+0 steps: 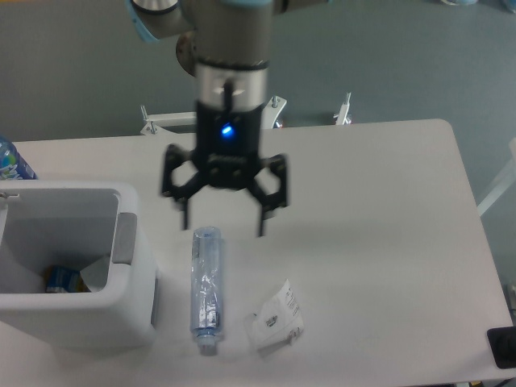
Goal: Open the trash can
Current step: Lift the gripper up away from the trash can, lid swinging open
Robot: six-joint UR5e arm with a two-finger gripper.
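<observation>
1. Firstly, at the far left edge a blue-labelled bottle (10, 160) shows only partly, behind the bin.
2. The trash can (139, 310) stands on the left part of the table (379, 210), near the front edge. It is open: the inside is visible from above, and a few items lie at the bottom, among them something blue and yellow (60, 279). The grey push tab (124, 239) is on the right rim.
3. Just to the right of the bin a clear plastic bottle (205, 286) lies on the table, its length running from back to front, with the cap at the near end.
4. Above the far end of this bottle hangs the gripper (223, 223), its two fingers spread wide and nothing between them. A blue light glows on its body. The picture is a little blurred here.
5. To the right of the clear bottle a crumpled white wrapper (275, 319) lies near the front of the table, close to the bottle but apart from it.
6. At the lower right corner a dark object (501, 347) is cut by the frame.
</observation>
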